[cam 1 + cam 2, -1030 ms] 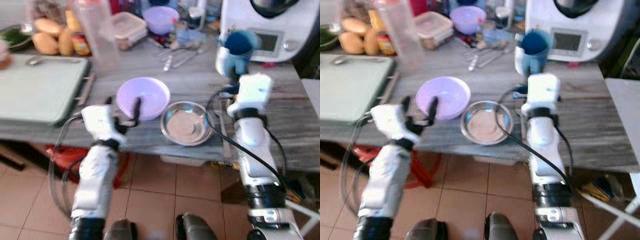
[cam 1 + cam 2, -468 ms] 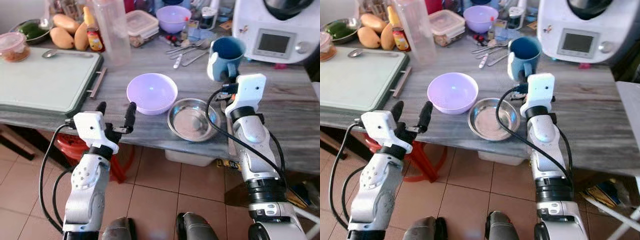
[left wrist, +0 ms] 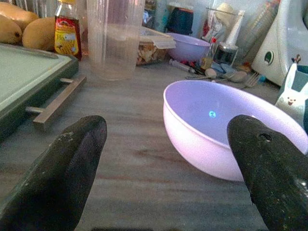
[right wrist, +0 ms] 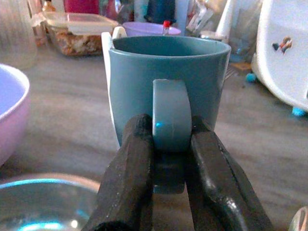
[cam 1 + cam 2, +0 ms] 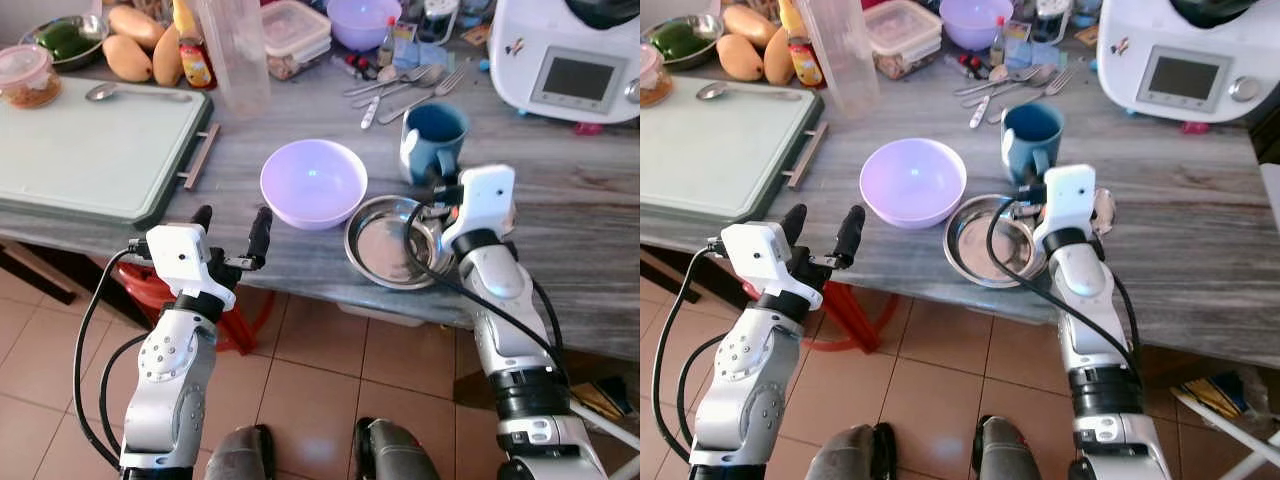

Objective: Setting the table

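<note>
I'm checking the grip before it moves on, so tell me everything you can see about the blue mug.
The mug is a matte grey-blue, ceramic-looking cup with a darker blue inside and one thick loop handle. It is held upright above the grey wood-grain table, behind the steel bowl and to the robot's right of the purple bowl. The right pincer is shut on its handle, one black finger pressed to each side. A white shape sticks out at its far side; what it is cannot be told.

The right gripper (image 4: 171, 159) has its two black jaws pinched on the curved handle of a blue ceramic mug (image 4: 168, 72), which is held upright above the grey wood-grain surface (image 4: 67, 120). A lilac plastic bowl (image 4: 12, 110) sits beside it, and a shiny steel dish (image 4: 43, 202) lies nearer.
</note>
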Available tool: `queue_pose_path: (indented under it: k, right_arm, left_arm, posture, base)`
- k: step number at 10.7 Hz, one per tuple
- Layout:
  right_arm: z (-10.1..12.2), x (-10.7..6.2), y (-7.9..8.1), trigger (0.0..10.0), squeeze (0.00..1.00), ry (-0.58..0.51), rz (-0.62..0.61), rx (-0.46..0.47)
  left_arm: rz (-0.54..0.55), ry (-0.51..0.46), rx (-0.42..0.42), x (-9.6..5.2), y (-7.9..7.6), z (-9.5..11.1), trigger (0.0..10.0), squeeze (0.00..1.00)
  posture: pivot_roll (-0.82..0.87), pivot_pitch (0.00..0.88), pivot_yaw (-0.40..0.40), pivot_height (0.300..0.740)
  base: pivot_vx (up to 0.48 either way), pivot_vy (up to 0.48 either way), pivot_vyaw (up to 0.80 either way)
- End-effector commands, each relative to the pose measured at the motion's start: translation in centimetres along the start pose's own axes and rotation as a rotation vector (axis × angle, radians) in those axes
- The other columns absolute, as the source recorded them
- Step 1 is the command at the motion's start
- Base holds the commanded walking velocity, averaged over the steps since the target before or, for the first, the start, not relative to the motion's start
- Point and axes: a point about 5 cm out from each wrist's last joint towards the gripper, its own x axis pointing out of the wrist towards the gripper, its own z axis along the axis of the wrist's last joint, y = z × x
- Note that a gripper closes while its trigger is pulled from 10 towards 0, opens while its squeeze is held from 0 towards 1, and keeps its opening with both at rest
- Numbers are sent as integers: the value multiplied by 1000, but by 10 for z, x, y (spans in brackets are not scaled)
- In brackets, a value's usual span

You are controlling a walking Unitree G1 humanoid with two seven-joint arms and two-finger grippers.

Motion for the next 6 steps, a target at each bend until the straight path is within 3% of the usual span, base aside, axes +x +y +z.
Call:
queue_pose_path:
  k: [1,6]
  right_arm:
    - [-4,-4,2,10000,0,19,21,7]
    - [-10,-19,-5,10000,0,40,27,-45]
  left_arm:
    - [5,3,5,-4,0,2,10000,0]
    - [-5,19,7,-3,0,0,10000,0]
  posture:
    - [10,229,34,740]
    - [-4,233,40,740]
  base:
    - [0,0,0]
    - [0,0,0]
